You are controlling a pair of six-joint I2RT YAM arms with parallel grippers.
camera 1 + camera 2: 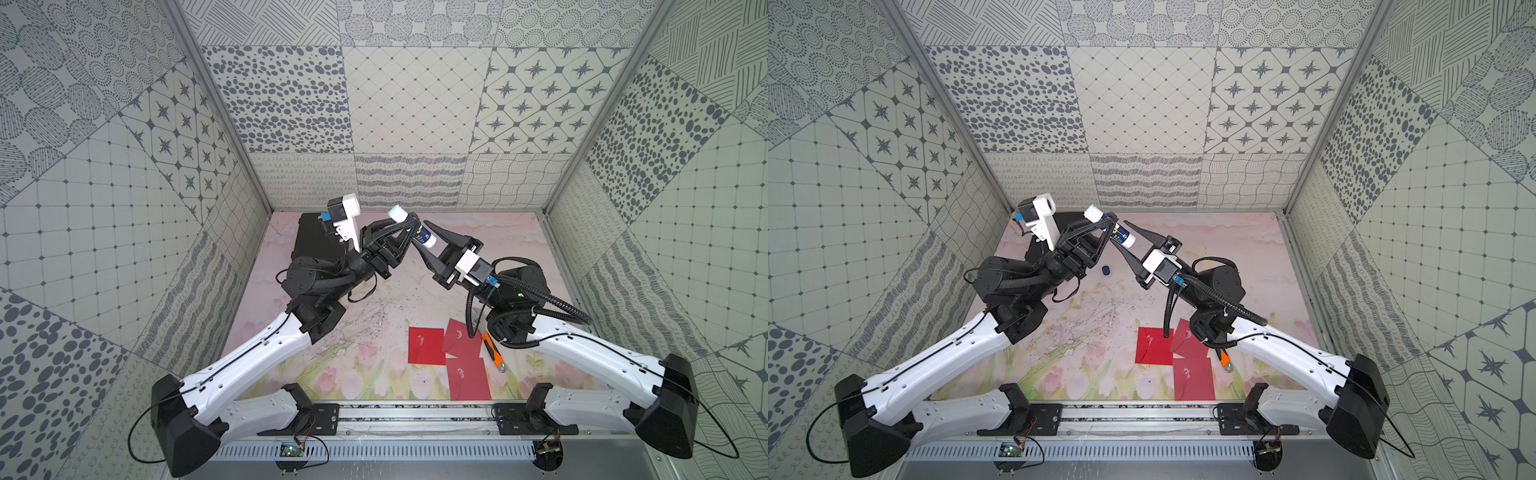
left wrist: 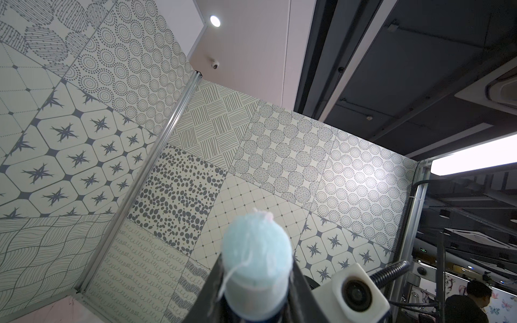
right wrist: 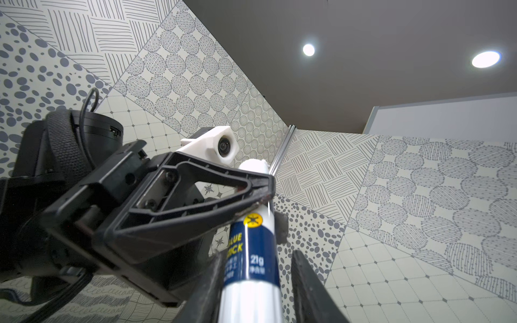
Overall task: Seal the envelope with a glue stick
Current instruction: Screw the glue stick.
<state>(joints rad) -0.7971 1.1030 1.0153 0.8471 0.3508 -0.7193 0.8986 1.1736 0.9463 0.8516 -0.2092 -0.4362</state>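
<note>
The glue stick [image 1: 415,229] is held high in the air, uncapped, its pale glue tip [image 2: 257,249] pointing up. My left gripper [image 1: 409,227] is shut on the glue stick [image 3: 253,251] across its upper body. My right gripper [image 3: 258,254] is open around the white lower end, with a gap showing beside one finger [image 3: 306,282]. In both top views the two grippers meet at the stick [image 1: 1115,232], right gripper [image 1: 1123,237] from the right. The dark blue cap [image 1: 1106,271] lies on the table below. Three red envelopes [image 1: 426,345] lie at the front right.
An orange-handled utility knife [image 1: 492,353] lies beside the envelopes under the right arm. A black case [image 1: 316,243] stands at the back left behind the left arm. Patterned walls close in three sides. The floral tabletop [image 1: 365,332] has scuff marks mid-table.
</note>
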